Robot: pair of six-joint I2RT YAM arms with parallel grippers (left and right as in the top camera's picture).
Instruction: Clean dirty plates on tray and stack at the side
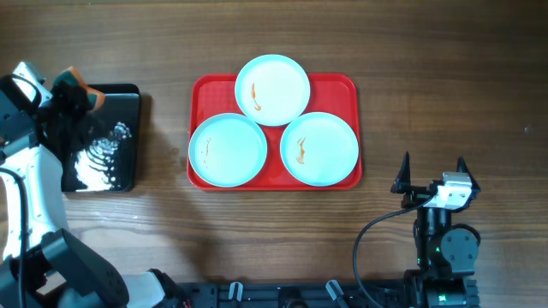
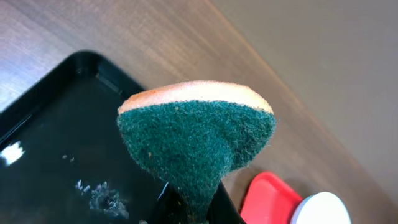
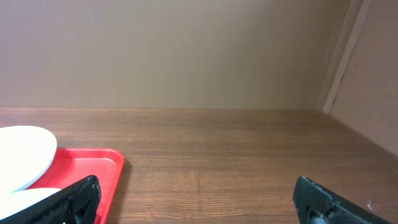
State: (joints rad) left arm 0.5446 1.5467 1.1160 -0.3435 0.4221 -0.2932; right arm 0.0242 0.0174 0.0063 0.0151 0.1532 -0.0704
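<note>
The red tray (image 1: pixel 208 96) lies flat in the middle of the wooden counter (image 1: pixel 428 68), a rounded rectangle with a low rim, and all three plates sit on it. They are round, shallow and pale mint-white, and they crowd together in a triangle with their rims meeting. The far plate (image 1: pixel 272 90) pokes out past the tray's far edge and has a curved orange-brown streak left of its centre. The near right plate (image 1: pixel 319 148) has a similar streak left of its centre. The near left plate (image 1: pixel 228 150) shows only a few faint specks close to its left rim. Well to the left of the red tray, a glossy black tray (image 1: pixel 124 111) holds a patch of whitish suds (image 1: pixel 107 145). Above it, the left jaws pinch a sponge (image 2: pixel 199 137) by its lower end, so that it bends, with the dark green scouring side facing the wrist camera and an orange layer behind. The right jaws stand spread wide and empty over the counter's near right part, well clear of the red tray.
</note>
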